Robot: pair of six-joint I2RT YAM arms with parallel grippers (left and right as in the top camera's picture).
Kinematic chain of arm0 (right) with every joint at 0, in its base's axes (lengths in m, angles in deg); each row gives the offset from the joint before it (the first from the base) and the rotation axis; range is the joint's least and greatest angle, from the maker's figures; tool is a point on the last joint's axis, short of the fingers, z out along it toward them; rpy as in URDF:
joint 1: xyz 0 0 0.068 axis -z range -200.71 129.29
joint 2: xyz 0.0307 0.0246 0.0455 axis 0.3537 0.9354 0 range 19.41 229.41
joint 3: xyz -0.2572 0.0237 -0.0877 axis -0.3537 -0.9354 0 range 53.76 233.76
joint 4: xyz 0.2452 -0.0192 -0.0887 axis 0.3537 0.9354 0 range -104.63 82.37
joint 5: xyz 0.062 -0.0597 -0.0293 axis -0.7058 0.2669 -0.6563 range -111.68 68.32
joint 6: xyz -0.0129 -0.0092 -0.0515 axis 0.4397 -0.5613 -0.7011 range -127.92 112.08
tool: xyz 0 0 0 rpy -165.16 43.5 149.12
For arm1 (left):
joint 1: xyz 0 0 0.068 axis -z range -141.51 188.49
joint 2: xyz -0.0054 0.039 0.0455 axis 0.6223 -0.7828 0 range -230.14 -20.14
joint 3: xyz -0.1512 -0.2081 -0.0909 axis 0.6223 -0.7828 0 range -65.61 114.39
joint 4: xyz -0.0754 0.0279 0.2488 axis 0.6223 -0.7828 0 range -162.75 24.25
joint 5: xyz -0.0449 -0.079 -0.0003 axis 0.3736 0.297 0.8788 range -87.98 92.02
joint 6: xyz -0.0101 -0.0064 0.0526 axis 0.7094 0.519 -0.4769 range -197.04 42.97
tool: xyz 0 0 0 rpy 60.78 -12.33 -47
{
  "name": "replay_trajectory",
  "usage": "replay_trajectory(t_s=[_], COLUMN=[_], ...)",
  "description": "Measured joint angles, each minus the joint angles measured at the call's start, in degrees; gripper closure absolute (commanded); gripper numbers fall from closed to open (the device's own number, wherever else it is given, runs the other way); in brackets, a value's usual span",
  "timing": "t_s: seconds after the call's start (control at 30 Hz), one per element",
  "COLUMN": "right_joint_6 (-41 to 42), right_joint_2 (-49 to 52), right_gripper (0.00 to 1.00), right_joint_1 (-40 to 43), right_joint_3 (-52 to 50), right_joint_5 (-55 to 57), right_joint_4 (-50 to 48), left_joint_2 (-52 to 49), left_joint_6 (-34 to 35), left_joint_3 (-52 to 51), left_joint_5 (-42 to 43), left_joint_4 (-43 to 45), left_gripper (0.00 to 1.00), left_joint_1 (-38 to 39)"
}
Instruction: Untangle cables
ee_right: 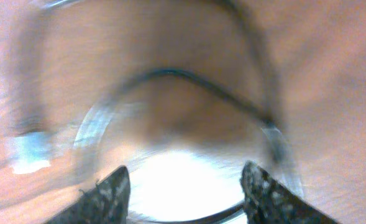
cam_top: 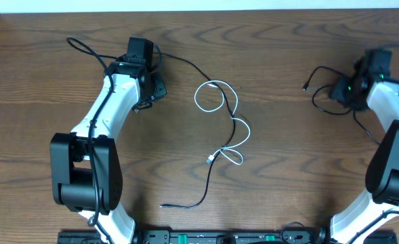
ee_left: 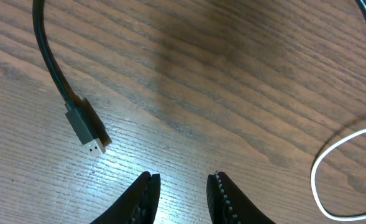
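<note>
Desk point(cam_top: 274, 169) has loads of room; I see the white cable point(cam_top: 219, 102) mid-desk, off every edge. Left jaws barely parted, empty; right jaws wide, look empty.

We see a brown table point(cam_top: 287, 156) with dark, wavy wood lines. In the middle of the frame is a white cable point(cam_top: 213, 83). The black cable point(ee_left: 49, 56) has a grey plug point(ee_left: 86, 127) with a shiny silver tip. The robot arms point(cam_top: 111, 102) are white and black.
</note>
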Motion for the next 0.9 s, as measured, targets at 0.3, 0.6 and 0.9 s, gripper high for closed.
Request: replay_trajectory(t_s=[0.3,0.6,0.9], right_joint_6=[-0.92,-3.72,-5.18], right_joint_2=[-0.02,-0.02,-0.02], right_gripper=[0.43,0.29,0.29], right_joint_1=[-11.10,-26.38,-37.40], right_joint_3=[5.09,3.72,3.69], right_joint_5=[-15.52,-18.36,-11.30], right_joint_4=[12.37,15.87,16.70], left_joint_2=[0.00,0.00,0.00], left_joint_6=[0.00,0.00,0.00], left_joint_3=[0.00,0.00,0.00], left_joint_5=[0.00,-0.02,0.00], left_joint_4=[-0.04,-0.02,-0.02], left_gripper=[0.69,0.69,0.69], left_joint_1=[0.00,0.00,0.00])
